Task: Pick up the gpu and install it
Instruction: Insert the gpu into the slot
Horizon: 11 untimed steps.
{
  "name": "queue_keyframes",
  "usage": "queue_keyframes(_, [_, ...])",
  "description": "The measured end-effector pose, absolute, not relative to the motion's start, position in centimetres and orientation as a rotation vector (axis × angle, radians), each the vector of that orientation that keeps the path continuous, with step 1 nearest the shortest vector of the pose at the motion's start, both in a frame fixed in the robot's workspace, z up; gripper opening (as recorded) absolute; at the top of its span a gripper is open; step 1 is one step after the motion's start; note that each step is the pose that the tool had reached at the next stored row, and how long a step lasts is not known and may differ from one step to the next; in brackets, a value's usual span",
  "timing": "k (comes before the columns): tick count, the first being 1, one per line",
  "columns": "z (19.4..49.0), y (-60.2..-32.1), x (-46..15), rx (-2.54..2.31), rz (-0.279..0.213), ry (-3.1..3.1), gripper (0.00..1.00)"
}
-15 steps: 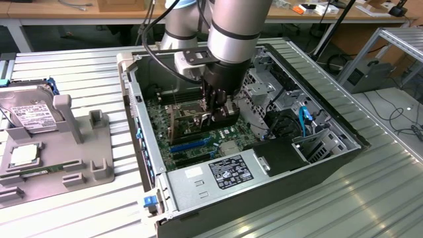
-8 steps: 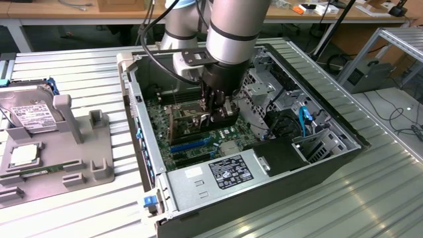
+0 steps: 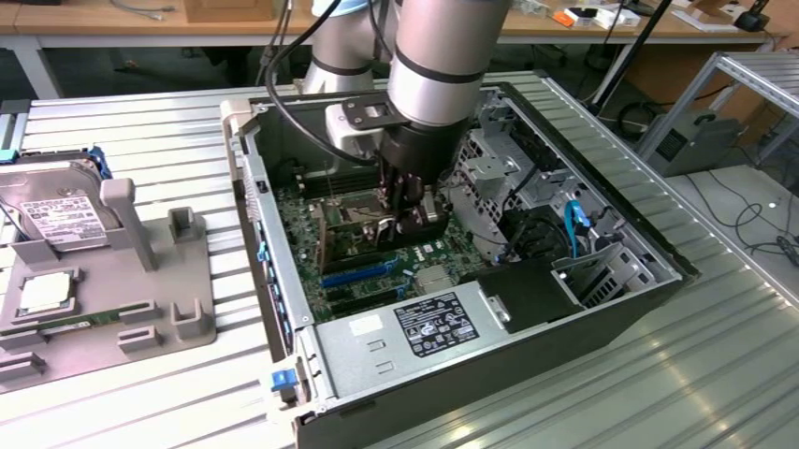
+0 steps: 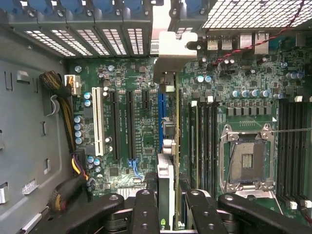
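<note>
Robotics lab or electronics workshop. Open computer case (image 3: pixel 500 309) lies on ribbed metal worktop (image 3: pixel 699 374), motherboard (image 4: pixel 131 122) exposed. Beside case, toward exterior view's left: grey parts fixture (image 3: pixel 138 271) holding hard drive (image 3: pixel 56 210). Behind case: wooden benches (image 3: pixel 150 23) with cables and small gear. Industrial robot arm (image 3: pixel 437 56) reaches into case.

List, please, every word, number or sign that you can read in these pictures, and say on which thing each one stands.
No text can be read with certainty.
Power supply label: print too small.
Hard drive label: print blurred.
Motherboard: markings too small.
Gpu, edge-on in the gripper: no readable text.
</note>
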State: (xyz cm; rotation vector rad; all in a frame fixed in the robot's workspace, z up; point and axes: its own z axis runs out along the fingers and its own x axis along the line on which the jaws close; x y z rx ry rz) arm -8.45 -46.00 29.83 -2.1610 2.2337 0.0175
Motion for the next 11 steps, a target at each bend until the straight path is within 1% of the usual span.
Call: queue_keyframes(11, [28.8,-46.0,-10.7,-2.161,0.017,2.234,0.27])
